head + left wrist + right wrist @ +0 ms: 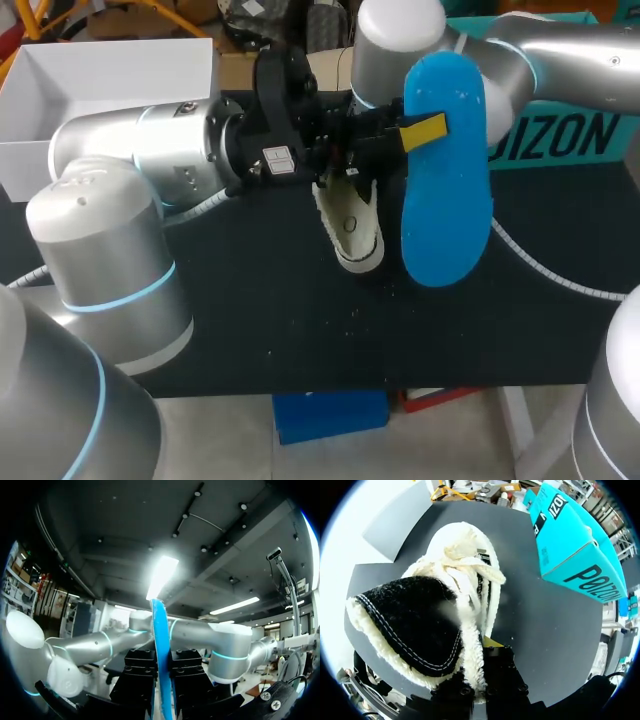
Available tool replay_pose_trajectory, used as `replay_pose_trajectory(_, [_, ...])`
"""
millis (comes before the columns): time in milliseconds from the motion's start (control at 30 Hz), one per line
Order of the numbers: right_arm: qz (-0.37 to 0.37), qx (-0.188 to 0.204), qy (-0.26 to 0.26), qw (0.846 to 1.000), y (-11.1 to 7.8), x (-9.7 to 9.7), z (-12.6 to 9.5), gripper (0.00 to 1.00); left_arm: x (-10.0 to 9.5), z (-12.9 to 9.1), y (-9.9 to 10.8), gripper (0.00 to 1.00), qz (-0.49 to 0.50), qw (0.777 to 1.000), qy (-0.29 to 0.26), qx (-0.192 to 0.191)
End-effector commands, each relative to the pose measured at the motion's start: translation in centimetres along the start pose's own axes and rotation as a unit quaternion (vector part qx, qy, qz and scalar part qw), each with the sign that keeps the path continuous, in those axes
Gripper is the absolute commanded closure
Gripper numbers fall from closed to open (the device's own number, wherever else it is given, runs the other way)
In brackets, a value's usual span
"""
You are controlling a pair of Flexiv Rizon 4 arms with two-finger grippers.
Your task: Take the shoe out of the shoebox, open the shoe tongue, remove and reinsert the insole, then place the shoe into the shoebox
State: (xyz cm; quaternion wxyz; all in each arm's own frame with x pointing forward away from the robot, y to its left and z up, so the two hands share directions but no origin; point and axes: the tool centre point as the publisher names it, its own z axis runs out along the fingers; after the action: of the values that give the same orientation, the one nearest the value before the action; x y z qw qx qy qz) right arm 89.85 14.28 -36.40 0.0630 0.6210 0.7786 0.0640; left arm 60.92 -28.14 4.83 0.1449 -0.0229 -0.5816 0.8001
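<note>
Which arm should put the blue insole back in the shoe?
Probably left. The left gripper is shut on the blue insole, beside the shoe. The right gripper is shut on the shoe itself, so it looks busy holding it.

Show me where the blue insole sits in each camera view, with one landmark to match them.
Head view: blue insole held up, right of the shoe.
Left wrist view: edge-on between the fingers of the left gripper.
Right wrist view: not in it.
Landmark: the right arm, behind the insole in the left wrist view.
</note>
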Motion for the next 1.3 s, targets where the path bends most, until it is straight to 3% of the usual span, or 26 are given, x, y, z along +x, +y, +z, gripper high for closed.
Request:
replay_pose_trajectory(33, [0.005,0.009,-0.004,1.000,0.3,0.6,1.6,1.00,0.1,0.3,0.1,1.00,0.001,1.000,-0.003,0.001])
replay_pose_trajectory(533, [0.072,0.024,0.007,0.997,0.2,-0.6,4.0,1.00,0.1,0.3,0.1,1.00,0.001,1.000,-0.003,0.001])
replay_pose_trajectory(967, [0.108,0.018,0.008,0.994,0.7,-2.5,2.4,1.00,0.1,0.3,0.1,1.00,0.001,1.000,-0.003,0.001])
replay_pose_trajectory(1300, [0.118,0.023,0.014,0.993,0.2,-1.6,3.1,1.00,0.1,0.3,0.1,1.00,0.001,1.000,-0.003,0.001])
